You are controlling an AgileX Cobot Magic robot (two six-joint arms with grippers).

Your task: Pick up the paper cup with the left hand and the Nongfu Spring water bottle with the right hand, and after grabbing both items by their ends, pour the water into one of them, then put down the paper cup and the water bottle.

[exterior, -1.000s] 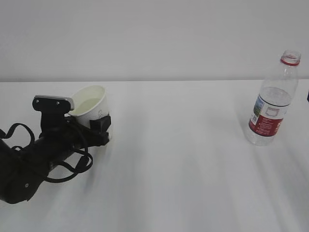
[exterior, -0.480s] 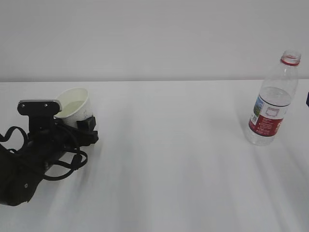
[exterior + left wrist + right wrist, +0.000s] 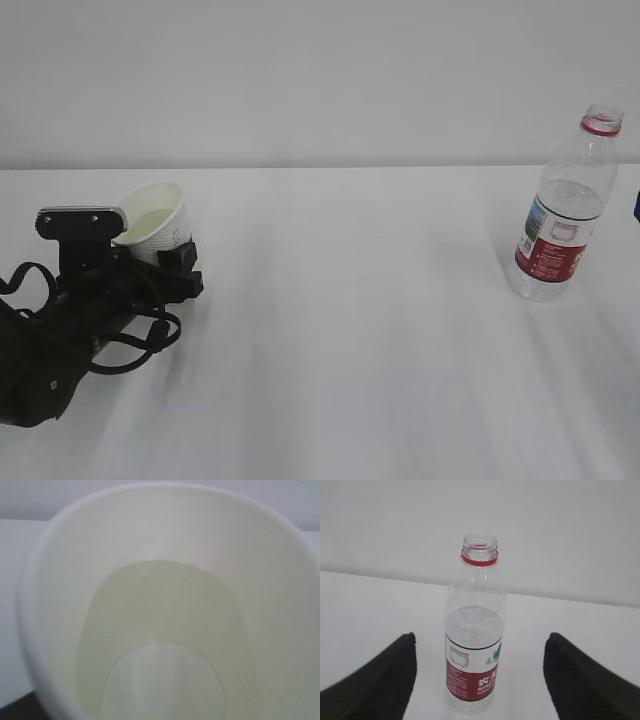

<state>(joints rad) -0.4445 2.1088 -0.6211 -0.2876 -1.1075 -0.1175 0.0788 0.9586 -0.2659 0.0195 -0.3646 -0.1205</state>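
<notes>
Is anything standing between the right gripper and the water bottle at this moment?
Nothing visible. In the right wrist view the Nongfu Spring water bottle stands upright on the table, framed by the right gripper's open fingers, with only bare surface between them.

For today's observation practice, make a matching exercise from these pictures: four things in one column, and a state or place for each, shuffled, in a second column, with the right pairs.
Column one:
1. paper cup
2. Nongfu Spring water bottle
3. right hand
4. water

Column two:
A. jaws wide apart, touching nothing
B. pale pool inside the white cup
C. tilted, held between black fingers on the left
D. upright, capless, standing free on the right of the table

Pairs: 1-C, 2-D, 3-A, 4-B
</notes>
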